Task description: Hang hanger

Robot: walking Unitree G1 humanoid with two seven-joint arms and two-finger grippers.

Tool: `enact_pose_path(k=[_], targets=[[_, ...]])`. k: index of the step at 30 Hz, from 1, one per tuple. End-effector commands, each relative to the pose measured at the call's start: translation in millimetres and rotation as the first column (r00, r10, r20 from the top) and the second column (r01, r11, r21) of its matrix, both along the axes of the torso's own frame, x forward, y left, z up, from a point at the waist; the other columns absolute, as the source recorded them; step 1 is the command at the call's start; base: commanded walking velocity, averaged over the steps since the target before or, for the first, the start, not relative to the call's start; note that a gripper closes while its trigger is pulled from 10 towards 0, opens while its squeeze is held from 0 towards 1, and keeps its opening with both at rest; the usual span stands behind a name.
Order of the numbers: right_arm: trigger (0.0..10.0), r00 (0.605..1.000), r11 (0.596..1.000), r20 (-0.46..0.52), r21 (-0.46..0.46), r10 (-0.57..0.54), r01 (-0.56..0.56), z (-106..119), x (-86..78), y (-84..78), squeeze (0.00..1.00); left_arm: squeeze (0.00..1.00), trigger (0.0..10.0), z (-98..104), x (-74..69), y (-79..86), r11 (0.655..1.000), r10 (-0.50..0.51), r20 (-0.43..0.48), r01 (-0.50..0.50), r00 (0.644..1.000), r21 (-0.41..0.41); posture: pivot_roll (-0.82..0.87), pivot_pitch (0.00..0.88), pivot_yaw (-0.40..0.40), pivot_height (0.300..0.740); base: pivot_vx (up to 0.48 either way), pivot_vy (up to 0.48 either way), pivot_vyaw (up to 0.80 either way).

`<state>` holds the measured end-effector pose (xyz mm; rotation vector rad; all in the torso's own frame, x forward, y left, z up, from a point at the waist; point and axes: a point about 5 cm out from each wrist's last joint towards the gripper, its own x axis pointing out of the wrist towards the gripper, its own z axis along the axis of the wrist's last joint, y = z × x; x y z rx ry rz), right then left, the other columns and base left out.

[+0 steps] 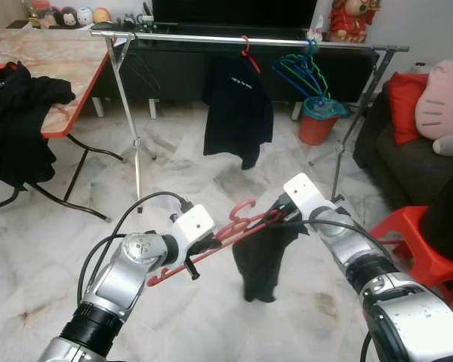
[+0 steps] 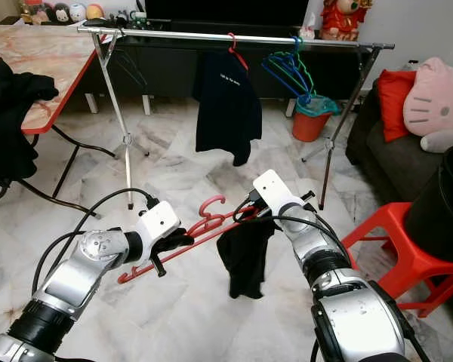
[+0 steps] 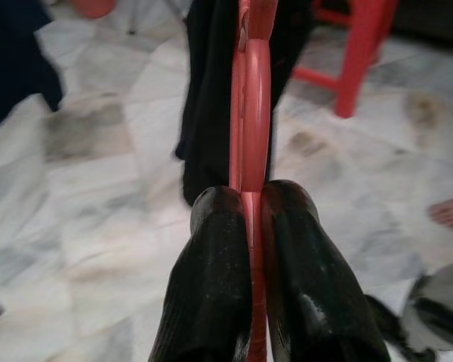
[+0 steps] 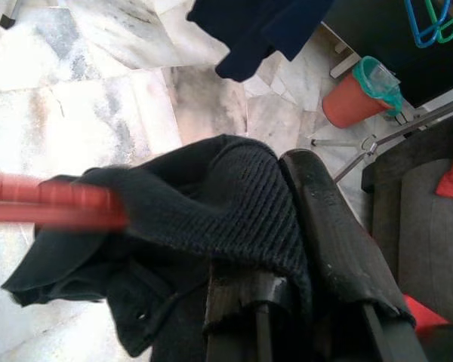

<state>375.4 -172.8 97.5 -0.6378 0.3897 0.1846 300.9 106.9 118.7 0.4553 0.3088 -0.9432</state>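
Left gripper (image 3: 249, 226): fingers clamped on red hanger (image 1: 211, 245), thin plastic, held tilted over marble floor (image 1: 174, 173). Right gripper (image 1: 281, 213): fingers pinched on black cloth (image 1: 262, 260) draped at the hanger's other end; whether they also catch the hanger is unclear. Beyond, rail (image 1: 211, 38) carrying a dark shirt (image 1: 238, 109) and blue-green hangers (image 1: 302, 72).

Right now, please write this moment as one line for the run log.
left gripper: shut on red hanger | right gripper: shut on black garment at hanger's other end | clothes rail: ahead, not reached
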Motion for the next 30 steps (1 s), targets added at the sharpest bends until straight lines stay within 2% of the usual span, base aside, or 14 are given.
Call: enact_pose_path(k=[1, 6, 11, 17, 30], targets=[[10.0, 0.999, 1.0, 0.032, 0.002, -0.003, 0.002, 10.8, 4.5, -3.1, 0.0, 0.0, 10.0, 8.4, -2.1, -6.8, 0.999, -0.038, 0.018, 0.038, 0.999, -0.025, 0.02, 0.0, -0.118, 0.74, 0.0, 0.0, 0.0], [10.0, 0.999, 1.0, 0.038, 0.018, -0.006, 0.005, 13.6, 6.2, 0.1, 0.0, 0.0, 10.0, 11.9, 1.3, -9.8, 0.999, -0.039, 0.029, 0.04, 0.999, -0.036, 0.02, 0.0, -0.117, 0.74, 0.0, 0.0, 0.0], [10.0, 0.999, 1.0, 0.04, 0.021, -0.002, 0.002, 14.1, 6.4, 3.1, 0.0, 0.0, 10.0, 6.1, 7.2, -4.7, 0.998, 0.009, 0.059, -0.013, 0.998, 0.061, 0.02, 0.0, -0.114, 0.74, 0.0, 0.0, 0.0], [10.0, 0.999, 1.0, 0.044, 0.023, 0.004, -0.005, 15.1, 6.3, 5.1, 0.0, 0.0, 10.0, 1.8, 8.9, 2.1, 0.994, 0.053, 0.051, -0.058, 0.997, 0.094, 0.02, 0.0, -0.113, 0.74, 0.0, 0.0, 0.0], [10.0, 0.994, 0.994, 0.047, 0.042, 0.1, -0.102, 24.5, 6.5, 26.8, 0.0, 0.0, 10.0, 3.4, 6.8, -14.5, 0.999, 0.008, 0.042, -0.01, 0.999, 0.047, 0.02, 0.0, -0.112, 0.74, 0.0, 0.0, 0.0]])
